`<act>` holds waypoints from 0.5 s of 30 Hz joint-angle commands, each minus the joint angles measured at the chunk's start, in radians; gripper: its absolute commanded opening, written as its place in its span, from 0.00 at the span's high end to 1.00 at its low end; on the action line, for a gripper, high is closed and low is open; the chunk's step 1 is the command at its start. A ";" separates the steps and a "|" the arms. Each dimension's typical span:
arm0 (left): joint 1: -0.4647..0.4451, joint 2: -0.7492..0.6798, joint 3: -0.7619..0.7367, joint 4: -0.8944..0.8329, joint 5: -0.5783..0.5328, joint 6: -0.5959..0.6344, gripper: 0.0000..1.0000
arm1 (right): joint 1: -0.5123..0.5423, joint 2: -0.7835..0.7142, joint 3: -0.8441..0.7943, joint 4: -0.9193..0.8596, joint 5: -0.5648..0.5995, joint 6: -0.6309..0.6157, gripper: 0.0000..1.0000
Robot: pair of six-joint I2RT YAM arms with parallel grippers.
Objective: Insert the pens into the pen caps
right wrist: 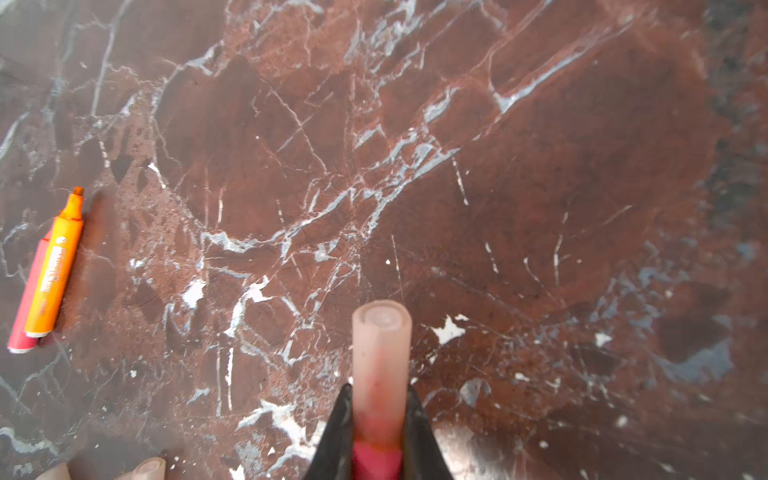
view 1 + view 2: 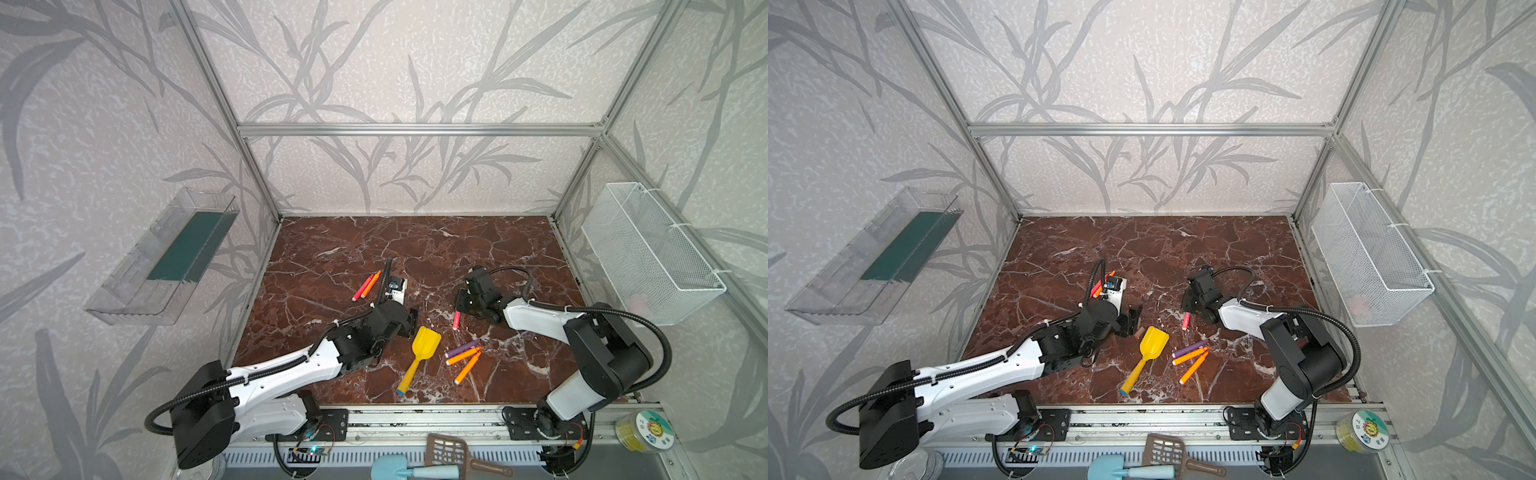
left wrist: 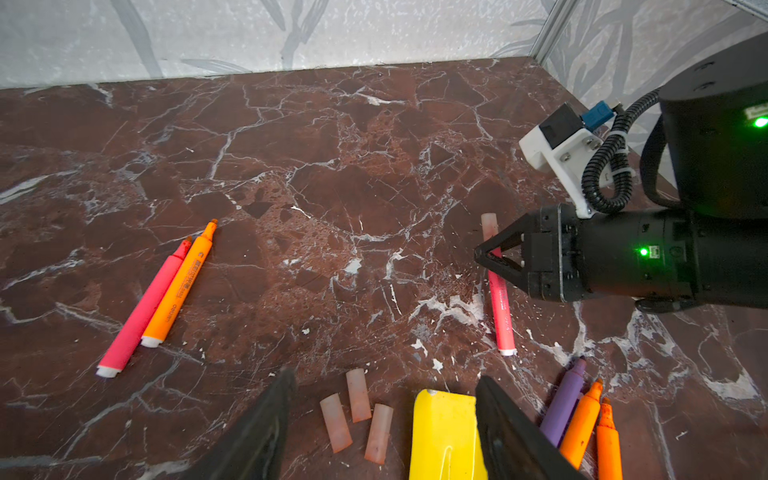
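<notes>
My right gripper [image 1: 380,419] is shut on a red-pink pen [image 3: 500,307] just behind its fitted pen cap [image 1: 381,345]; in a top view this pen [image 2: 456,320] slants down to the marble floor. My left gripper [image 3: 384,378] is open well above three loose pen caps [image 3: 358,395] beside the yellow shovel's blade [image 3: 446,436]. A red-pink pen [image 3: 141,307] and an orange pen [image 3: 178,286] lie together at the back left. A purple pen [image 2: 462,348] and two orange pens [image 2: 468,368] lie at the front right.
The yellow shovel [image 2: 419,357] lies in the middle front, between the arms. A white mesh basket [image 2: 648,249] hangs on the right wall and a clear tray [image 2: 166,257] on the left wall. Scoops [image 2: 449,453] and a round tub [image 2: 642,430] sit beyond the front rail.
</notes>
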 commanded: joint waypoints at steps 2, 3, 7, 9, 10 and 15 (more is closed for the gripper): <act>0.005 -0.035 -0.018 -0.038 -0.052 -0.027 0.29 | -0.015 0.057 0.027 -0.058 0.025 -0.029 0.94; 0.005 -0.040 -0.021 -0.043 -0.054 -0.027 0.29 | -0.018 0.064 0.027 -0.057 0.029 -0.025 0.94; 0.007 -0.063 -0.038 -0.058 -0.080 -0.036 0.29 | -0.020 0.074 0.026 -0.049 0.040 -0.021 0.93; 0.006 -0.073 -0.048 -0.072 -0.101 -0.044 0.29 | -0.021 0.098 0.030 -0.047 0.038 -0.021 0.93; 0.007 -0.076 -0.053 -0.081 -0.117 -0.049 0.29 | -0.020 0.110 0.033 -0.045 0.037 -0.019 0.93; 0.042 -0.075 -0.064 -0.150 -0.156 -0.087 0.29 | -0.024 0.131 0.030 -0.027 0.034 -0.011 0.87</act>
